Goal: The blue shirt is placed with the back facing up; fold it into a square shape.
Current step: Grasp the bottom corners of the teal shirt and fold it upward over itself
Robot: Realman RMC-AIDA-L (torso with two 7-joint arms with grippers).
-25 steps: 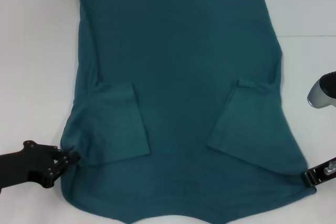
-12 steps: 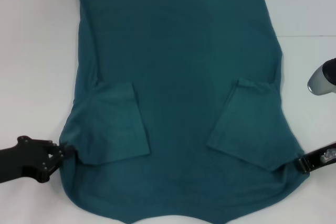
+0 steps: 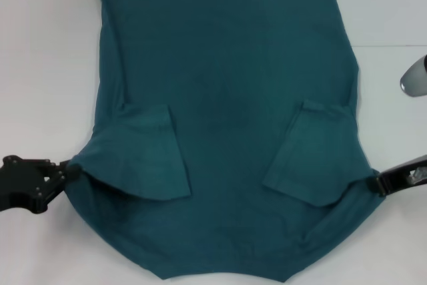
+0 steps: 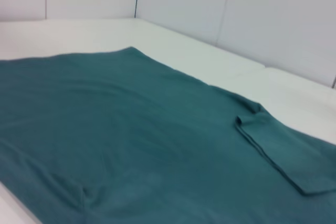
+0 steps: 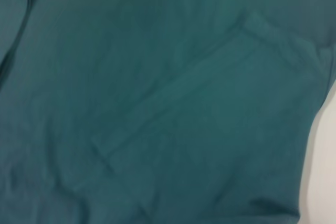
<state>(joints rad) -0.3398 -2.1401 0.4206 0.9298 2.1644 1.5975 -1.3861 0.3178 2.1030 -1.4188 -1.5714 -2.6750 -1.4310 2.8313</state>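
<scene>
The blue shirt (image 3: pixel 227 85) lies spread on the white table (image 3: pixel 40 65), with both short sleeves (image 3: pixel 150 155) (image 3: pixel 313 158) folded inward onto it. My left gripper (image 3: pixel 65 173) is shut on the shirt's near left corner. At the near right corner my right gripper (image 3: pixel 377 182) is shut on the fabric too. Both corners are raised, and the near edge hangs in a curve between them. The left wrist view looks across the shirt (image 4: pixel 131 140) to a folded sleeve (image 4: pixel 283 150). Shirt fabric (image 5: pixel 157 103) fills the right wrist view.
White table surface surrounds the shirt on the left, right and far sides. A thin seam (image 3: pixel 393 46) runs across the table at the right. A grey part of the right arm (image 3: pixel 415 77) hangs above the right side. White wall panels (image 4: pixel 184 3) stand behind the table.
Both grippers have moved away from the near table edge, taking the shirt's near corners with them. The near part of the shirt has lifted and drawn inward.
</scene>
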